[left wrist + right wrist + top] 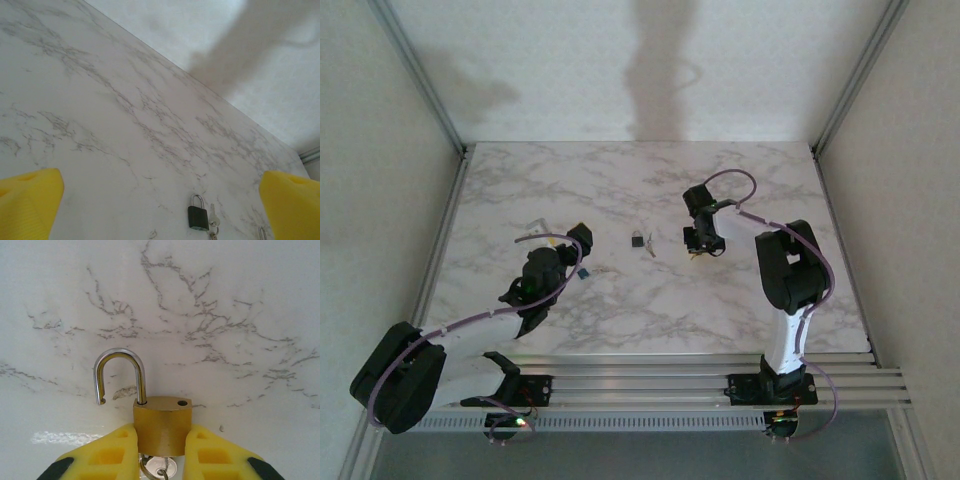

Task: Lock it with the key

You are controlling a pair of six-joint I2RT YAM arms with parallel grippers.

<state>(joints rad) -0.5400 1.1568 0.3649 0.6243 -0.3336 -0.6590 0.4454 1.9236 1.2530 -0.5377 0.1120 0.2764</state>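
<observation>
Gaping at its widest, the left pincer (578, 250) held nothing, its yellow fingertips (31, 200) far apart above the tabletop. Just to its right a black padlock (636, 240) lay on the surface with loose keys (650, 248) beside it. Further right, the right pincer (160, 445) was closed on the sides of the brass padlock (162, 420), its shackle (120, 360) swung open and a key (161, 471) showing at its underside. The risk, as I judged it, was the smooth brass body twisting or slipping between the soft pads once the shackle was pressed or the key turned. A left arm reaching across could also knock the black padlock. Underneath lay a grey-veined, marble-look table (570, 180), boxed in by plain white walls and aluminium posts (420, 70).
</observation>
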